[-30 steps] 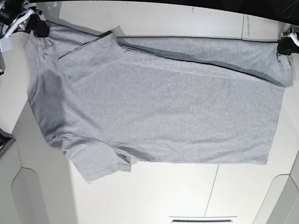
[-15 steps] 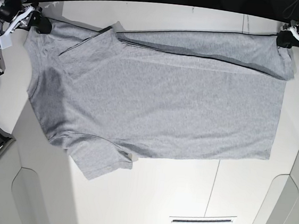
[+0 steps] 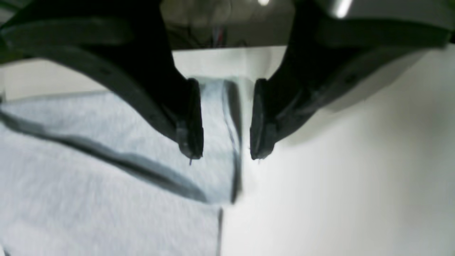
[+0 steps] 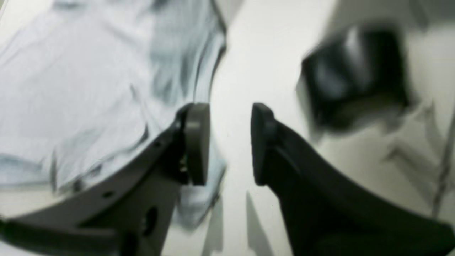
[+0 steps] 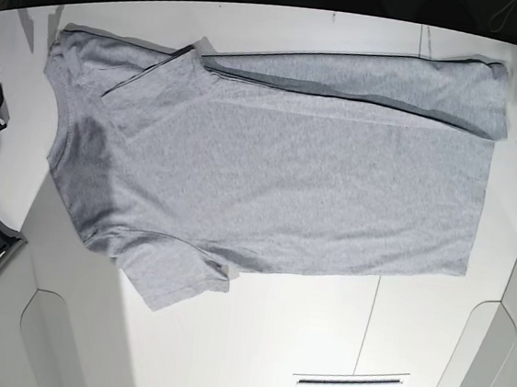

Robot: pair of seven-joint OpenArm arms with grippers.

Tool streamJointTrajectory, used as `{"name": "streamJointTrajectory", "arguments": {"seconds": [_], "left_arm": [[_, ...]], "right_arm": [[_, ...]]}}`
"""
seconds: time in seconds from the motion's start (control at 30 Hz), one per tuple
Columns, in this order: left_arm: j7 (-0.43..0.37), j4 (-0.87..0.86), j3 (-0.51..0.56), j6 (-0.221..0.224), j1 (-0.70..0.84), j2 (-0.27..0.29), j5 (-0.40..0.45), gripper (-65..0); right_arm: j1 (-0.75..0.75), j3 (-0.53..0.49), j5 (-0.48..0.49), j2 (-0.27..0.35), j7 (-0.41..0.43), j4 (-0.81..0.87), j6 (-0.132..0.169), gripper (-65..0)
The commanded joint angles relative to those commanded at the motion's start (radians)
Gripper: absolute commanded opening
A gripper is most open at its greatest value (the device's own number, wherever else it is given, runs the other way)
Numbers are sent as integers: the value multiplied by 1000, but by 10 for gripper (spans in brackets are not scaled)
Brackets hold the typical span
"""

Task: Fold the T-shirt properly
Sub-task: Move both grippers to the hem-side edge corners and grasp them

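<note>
Base view is showing the T-shirt (image 5: 270, 172) lying spread across the white worktop (image 5: 316, 347), plain grey side up, with its long axis running left to right. One edge strip is being kept folded over along the far side, from the sleeve area near the upper left to the corner at the upper right. A short sleeve is sticking out at the lower left, over the near part of the worktop.

In the left wrist view, the left end effector (image 3: 222, 154) is being held with its two dark fingers apart and nothing clamped between them; the folded corner of the T-shirt (image 3: 106, 170) is lying on the worktop (image 3: 337, 195) below the gap, its edge running just beside the right-hand finger.

In the right wrist view, the right end effector (image 4: 229, 144) is likewise being held open and empty, over bare worktop (image 4: 263, 53) just beside the edge of the T-shirt (image 4: 89, 89), which is lying rumpled under one finger. That view is blurred, and the dark object at its upper right cannot be identified.
</note>
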Motion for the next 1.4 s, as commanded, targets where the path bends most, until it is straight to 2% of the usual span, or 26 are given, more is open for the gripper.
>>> {"name": "streamJointTrajectory", "arguments": {"seconds": [0.1,0.13,0.27,0.37,0.43,0.53,0.7,0.8,0.93,1.17,1.27,1.4], "left_arm": [[-30,0,-13,0,0,0,1,-303],[-45,0,-13,0,0,0,1,-295],[-84,0,-13,0,-16,0,6,-293],[-84,0,-13,0,-68,0,23,-293],[-84,0,-13,0,-109,-1,32,-293],[-90,0,-11,0,-149,-3,48,-257],[-229,-39,46,0,-238,-3,164,-240],[-264,-110,111,0,-325,-3,225,-240],[-291,-251,209,0,-484,-6,293,-240],[-292,-518,361,0,-742,-6,348,-240],[-321,-629,416,0,-830,-8,388,-240],[-336,-750,463,0,-919,-11,391,-240]], "right_arm": [[94,0,-64,2,35,0,-2,-452],[127,-2,-83,2,40,-1,-3,-452],[244,-8,-138,3,43,-4,-26,-452],[321,-49,-169,3,43,-40,-26,-451],[366,-104,-189,2,59,-91,-26,-403],[436,-205,-243,2,126,-203,-26,-294],[585,-351,-295,-2,311,-432,-38,-288],[668,-393,-356,-4,328,-550,-44,-288],[743,-427,-386,-16,381,-686,-45,-288],[796,-433,-449,-37,465,-869,-44,-288],[798,-433,-486,-37,503,-922,-44,-288],[806,-433,-487,-37,512,-980,-43,-288]]}}
